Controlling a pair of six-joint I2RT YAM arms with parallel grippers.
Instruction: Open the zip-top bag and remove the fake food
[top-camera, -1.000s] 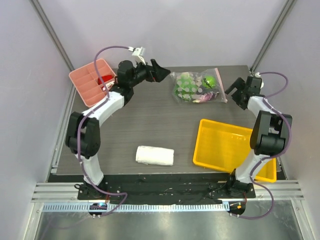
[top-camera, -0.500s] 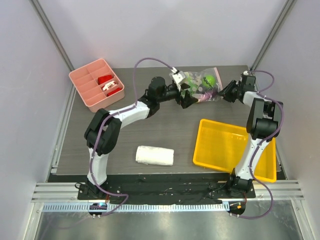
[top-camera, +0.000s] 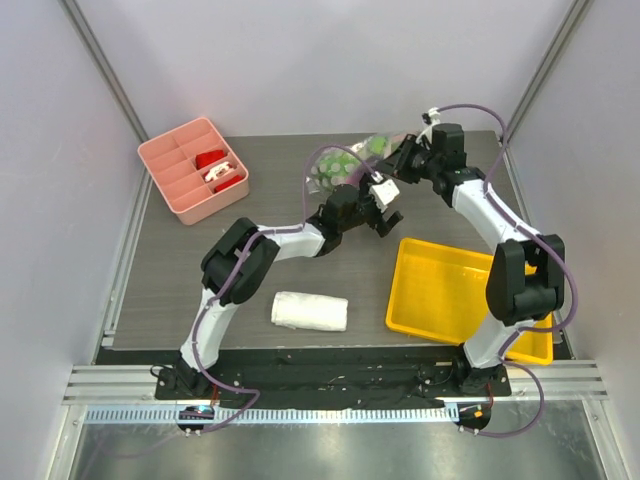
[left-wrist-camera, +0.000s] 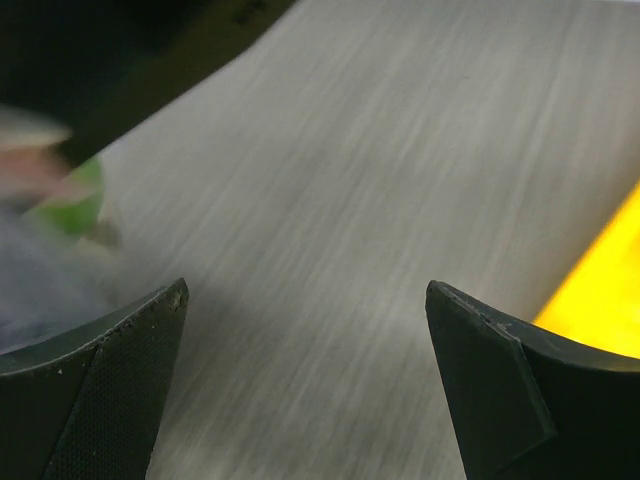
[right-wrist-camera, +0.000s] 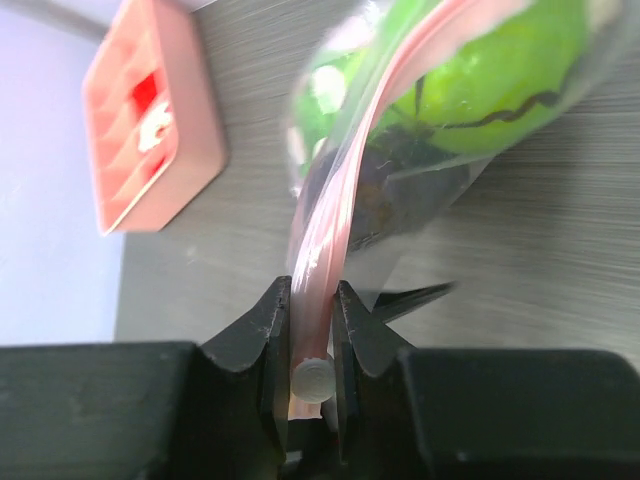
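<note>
The zip-top bag (top-camera: 345, 165) hangs tilted at the back middle of the table, its pink zip strip (right-wrist-camera: 330, 200) running down into my right gripper (right-wrist-camera: 312, 300), which is shut on that strip. Through the clear plastic I see fake food: a green ball with dark wavy stripes (right-wrist-camera: 490, 70) and a dark purple eggplant (right-wrist-camera: 390, 190). My right gripper (top-camera: 402, 160) is at the bag's right end. My left gripper (top-camera: 388, 212) is just in front of the bag, open, with only bare tabletop between its fingers (left-wrist-camera: 100, 400). The bag shows blurred at the left (left-wrist-camera: 50, 210).
A yellow tray (top-camera: 410, 290) lies at the front right, its edge showing beside my left gripper (left-wrist-camera: 600, 290). A pink divided box (top-camera: 190, 180) with red-white items stands at the back left. A folded white towel (top-camera: 310, 311) lies near the front middle.
My right gripper has shut on the zip strip and pulled the bag up and leftward. My left arm has swung from the back left to just in front of the bag, still open.
</note>
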